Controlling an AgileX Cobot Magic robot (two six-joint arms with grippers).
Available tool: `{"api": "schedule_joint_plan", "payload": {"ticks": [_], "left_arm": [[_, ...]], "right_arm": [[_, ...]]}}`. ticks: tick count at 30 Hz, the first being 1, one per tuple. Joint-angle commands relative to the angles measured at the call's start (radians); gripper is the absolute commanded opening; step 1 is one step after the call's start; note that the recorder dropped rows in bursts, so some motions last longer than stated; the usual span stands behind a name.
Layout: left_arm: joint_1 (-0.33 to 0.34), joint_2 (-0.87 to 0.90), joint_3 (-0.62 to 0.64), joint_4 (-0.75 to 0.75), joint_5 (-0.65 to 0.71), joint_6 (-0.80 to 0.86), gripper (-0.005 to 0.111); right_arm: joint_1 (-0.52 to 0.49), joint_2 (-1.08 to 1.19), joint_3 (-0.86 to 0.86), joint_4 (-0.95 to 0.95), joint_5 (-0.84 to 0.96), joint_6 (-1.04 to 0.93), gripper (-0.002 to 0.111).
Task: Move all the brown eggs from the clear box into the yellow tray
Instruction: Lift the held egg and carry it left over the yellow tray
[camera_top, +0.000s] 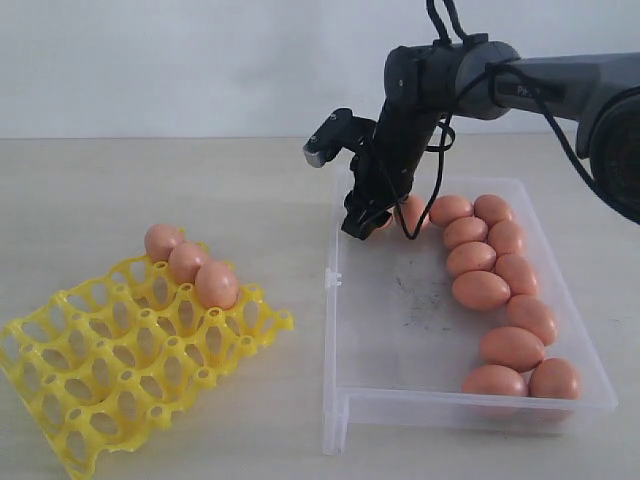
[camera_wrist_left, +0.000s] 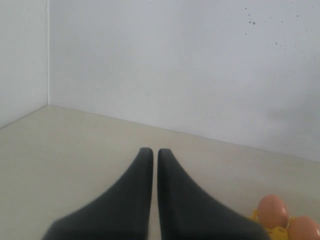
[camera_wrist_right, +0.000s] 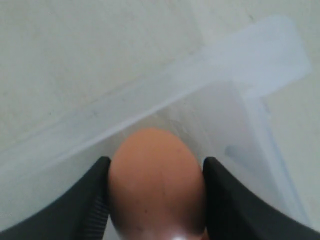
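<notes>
The clear box (camera_top: 400, 400) stands on the right with several brown eggs (camera_top: 481, 290) lying along its right side. My right gripper (camera_top: 366, 222) reaches down into the box's far left corner. In the right wrist view its fingers (camera_wrist_right: 225, 200) press both sides of one brown egg (camera_wrist_right: 156, 185) beside the box's wall (camera_wrist_right: 150, 110). The yellow tray (camera_top: 100, 370) lies on the left with three brown eggs (camera_top: 187, 262) in its far row. My left gripper (camera_wrist_left: 150, 150) is shut and empty above bare table, with two tray eggs (camera_wrist_left: 272, 211) at the view's edge.
A small latch (camera_top: 333, 280) sticks out of the box's left wall. The right arm's black cable (camera_top: 437, 150) hangs over the box's far end. A pale wall (camera_top: 200, 60) runs behind the table.
</notes>
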Motion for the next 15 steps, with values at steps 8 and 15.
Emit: {"api": "schedule_joint_plan", "payload": {"ticks": [8,15], "left_arm": [[0.002,-0.002,-0.001,-0.009,-0.014,-0.009,0.004],[0.002,-0.002,-0.001,-0.009,-0.012,-0.009,0.004]], "right_arm": [[-0.003,0.001,-0.003,0.152,-0.128,0.257,0.0],[-0.003,-0.025,-0.003,0.156,-0.22,0.446,0.0]]}}
